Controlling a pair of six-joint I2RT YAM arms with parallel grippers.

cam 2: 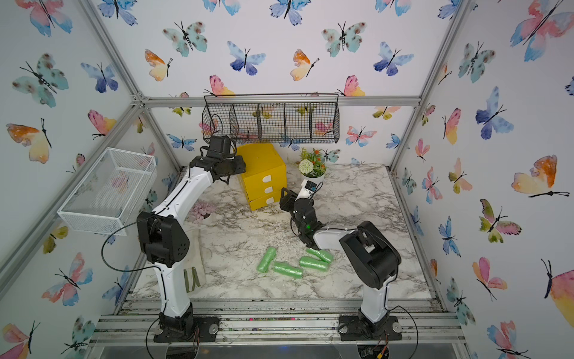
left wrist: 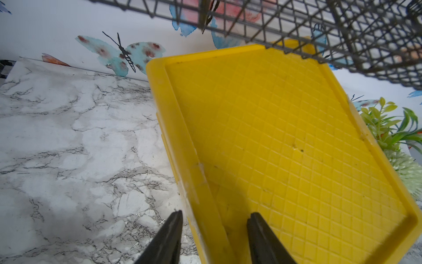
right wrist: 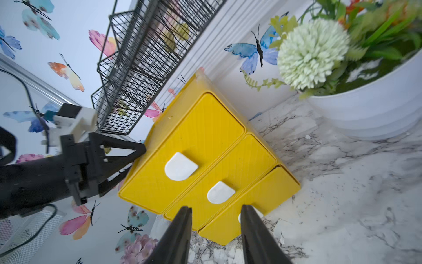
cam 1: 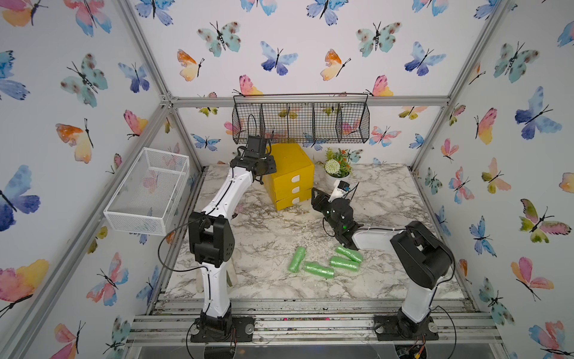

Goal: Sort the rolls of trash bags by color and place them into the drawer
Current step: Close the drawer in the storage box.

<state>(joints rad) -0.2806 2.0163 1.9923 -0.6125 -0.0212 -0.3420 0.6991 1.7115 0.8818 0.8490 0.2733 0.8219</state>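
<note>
Right gripper (right wrist: 216, 206) spread at drawer (right wrist: 201, 137) front | left gripper (left wrist: 216, 212) spread astride top edge | rolls (cam 1: 344, 263) well clear

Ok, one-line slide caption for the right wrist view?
Open, empty right gripper faces the yellow three-drawer chest, its bottom drawer slightly ajar; left gripper at the chest's top edge.

The drawer (cam 1: 292, 177) stands on the desk (cam 1: 388, 279) ahead of the right hand (right wrist: 216, 206), its top edge under the left hand (left wrist: 216, 212). Four rolls (cam 1: 318, 269) lie behind the right hand, a potted plant (cam 1: 337, 166) beside the drawer.
</note>
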